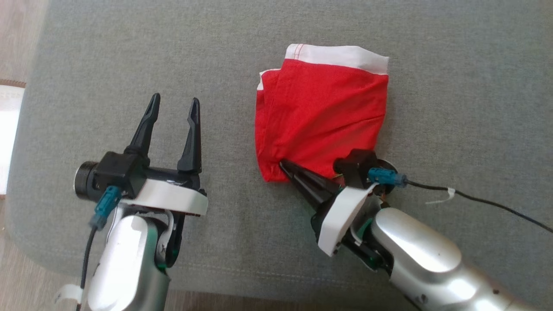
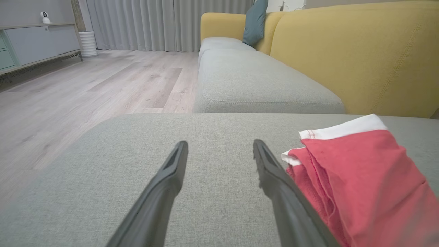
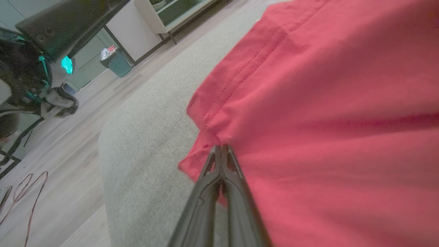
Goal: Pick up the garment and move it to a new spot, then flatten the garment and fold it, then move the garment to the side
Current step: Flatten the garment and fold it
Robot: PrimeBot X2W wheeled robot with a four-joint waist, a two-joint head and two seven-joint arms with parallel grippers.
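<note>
Here the right gripper [image 1: 286, 166], its fingers pressed together, pinches the near left corner of the folded red garment [image 1: 319, 112]. In the right wrist view the fabric bunches at the closed tips. The garment, with its white band along the far edge, lies flat on the grey cushion [image 1: 108, 65], right of centre. The left gripper [image 1: 175, 101] hovers to the garment's left, fingers spread wide, holding nothing and clear of the cloth.
</note>
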